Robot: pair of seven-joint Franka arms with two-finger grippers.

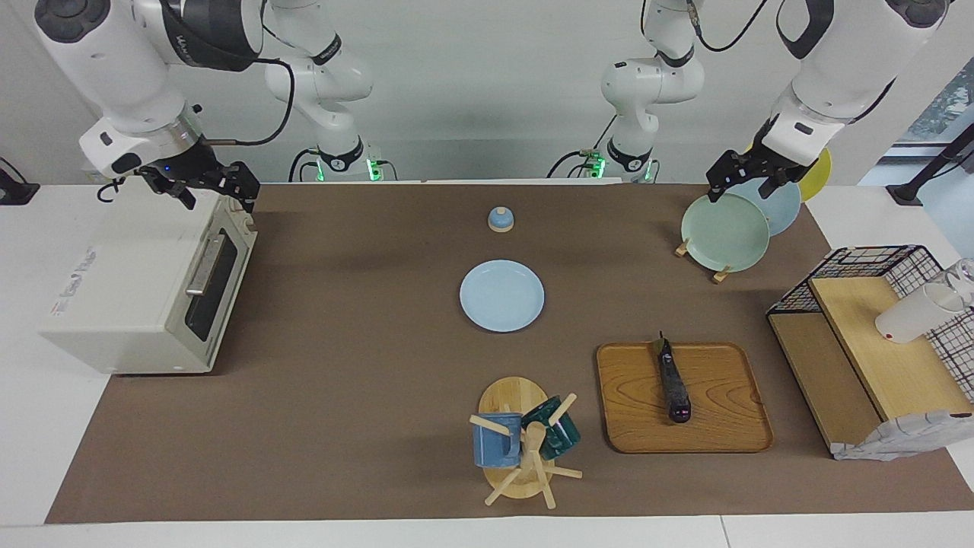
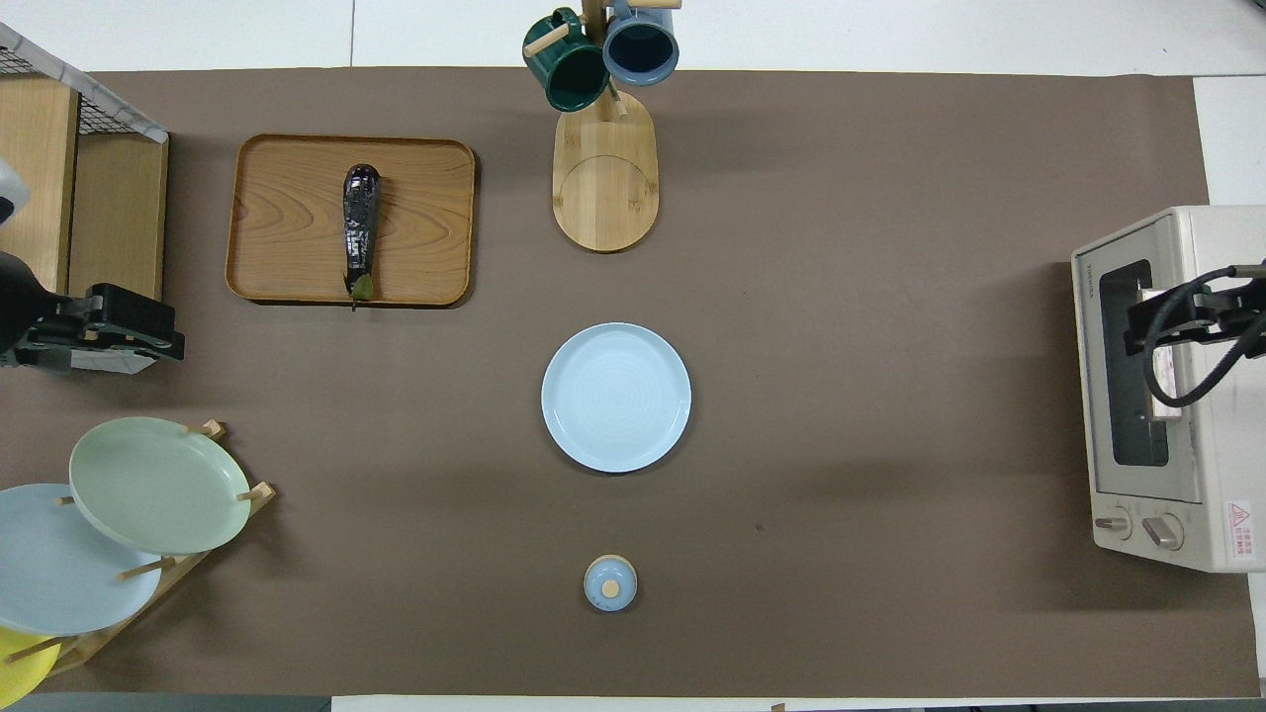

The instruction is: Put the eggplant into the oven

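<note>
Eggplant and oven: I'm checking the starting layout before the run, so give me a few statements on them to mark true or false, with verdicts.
1. The eggplant lies on the wooden tray. True.
2. The oven door is open. False: it is shut.
3. The left gripper holds the eggplant. False: it is open, over the table between the plate rack and the tray, holding nothing.
4. The right gripper is over the oven. True.
5. The eggplant rests on the light blue plate. False: that plate is bare.

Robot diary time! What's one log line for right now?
eggplant: on wooden tray | oven: door shut | left gripper: open, over table between plate rack and tray | right gripper: open, over oven
</note>
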